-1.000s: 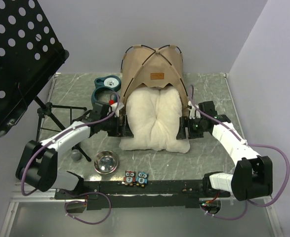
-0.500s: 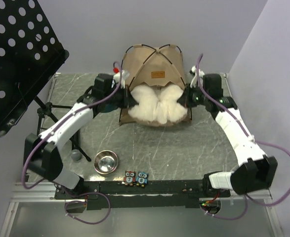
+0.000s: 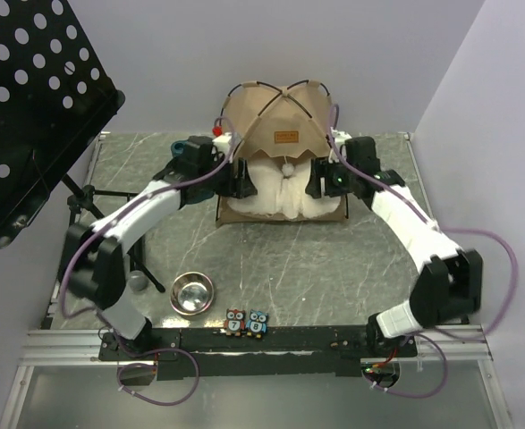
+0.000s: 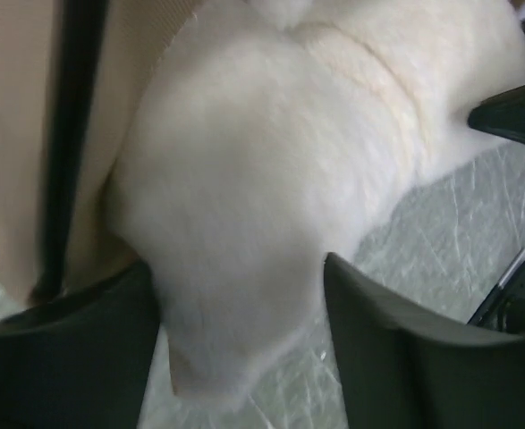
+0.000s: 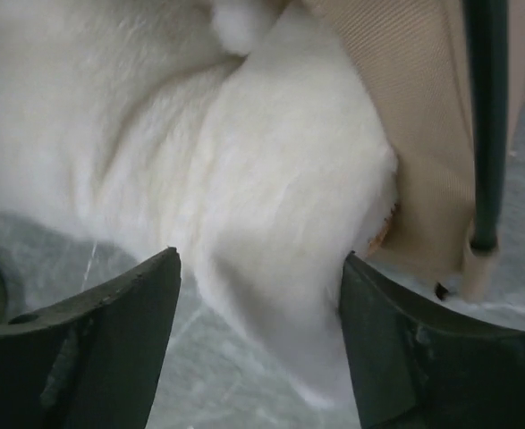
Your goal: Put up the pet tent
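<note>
The tan pet tent (image 3: 280, 112) stands at the back middle of the table, with crossed black poles, a brown label (image 3: 284, 136) and a white pom-pom (image 3: 287, 166) hanging in its opening. The white fluffy cushion (image 3: 284, 195) lies inside it. My left gripper (image 3: 242, 179) is at the opening's left side, open, with the cushion's corner (image 4: 244, 232) between its fingers. My right gripper (image 3: 320, 181) is at the right side, open around the other corner (image 5: 280, 232). Tan fabric (image 4: 21, 134) and a pole (image 5: 487, 116) show beside the jaws.
A blue bowl stand (image 3: 186, 147) sits behind my left arm. A steel bowl (image 3: 192, 292) and two owl figures (image 3: 246, 322) lie at the front. A black perforated music stand (image 3: 29, 98) with tripod legs (image 3: 101, 201) fills the left. Walls close the back and right.
Both grippers have pushed the cushion from the table's middle back into the tent. The pom-pom now hangs in front of the cushion. Both arms are stretched further back.
</note>
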Robot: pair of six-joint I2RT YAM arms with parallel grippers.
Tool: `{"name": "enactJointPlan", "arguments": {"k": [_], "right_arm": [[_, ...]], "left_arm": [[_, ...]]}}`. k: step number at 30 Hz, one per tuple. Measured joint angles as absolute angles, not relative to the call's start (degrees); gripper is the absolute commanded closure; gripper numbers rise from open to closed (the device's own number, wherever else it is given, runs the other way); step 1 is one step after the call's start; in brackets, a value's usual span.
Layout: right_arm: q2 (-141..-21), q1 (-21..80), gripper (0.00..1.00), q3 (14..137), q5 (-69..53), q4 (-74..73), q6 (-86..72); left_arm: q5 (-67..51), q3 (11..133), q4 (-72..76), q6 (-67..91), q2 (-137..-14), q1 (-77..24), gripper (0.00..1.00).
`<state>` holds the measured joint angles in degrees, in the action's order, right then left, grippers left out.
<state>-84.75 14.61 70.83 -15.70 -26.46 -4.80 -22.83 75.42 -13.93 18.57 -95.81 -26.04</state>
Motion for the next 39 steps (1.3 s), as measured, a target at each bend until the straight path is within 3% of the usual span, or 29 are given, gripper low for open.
{"name": "enactJointPlan", "arguments": {"k": [3,7,11,14,20,28,36,39], "right_arm": [[-76.7,14.5,0.1,68.0,-17.4,-28.1,-3.0],[-64.3,14.5,0.12,65.1,-19.9,-31.0,-1.0],[-59.7,14.5,0.18,61.7,-20.4,-33.1,0.6],[-61.5,14.5,0.25,60.7,-20.1,-34.4,0.8],[-72.3,15.0,0.52,58.7,-17.7,-31.0,0.5],[-82.1,19.4,0.66,58.9,-10.3,-20.3,1.5],[-89.2,22.7,0.73,59.7,-0.6,-5.2,6.5],[-90.4,23.1,0.79,59.7,1.7,-0.6,7.4]], "left_arm": [[-23.3,69.4,-13.7,17.3,-86.8,-25.4,0.16],[-23.7,63.5,-12.3,15.5,-73.5,-24.8,0.26],[-23.6,62.7,-12.1,13.0,-69.2,-25.8,0.35],[-21.3,62.7,-13.0,11.5,-72.2,-28.1,0.39],[-16.4,62.0,-13.7,10.2,-79.1,-33.1,0.53],[-11.5,70.8,-11.7,8.2,-95.6,-34.5,0.59],[-11.8,78.2,-5.6,10.5,-104.8,-30.9,0.58],[-12.6,78.2,-2.2,11.3,-106.6,-29.6,0.5]]}}
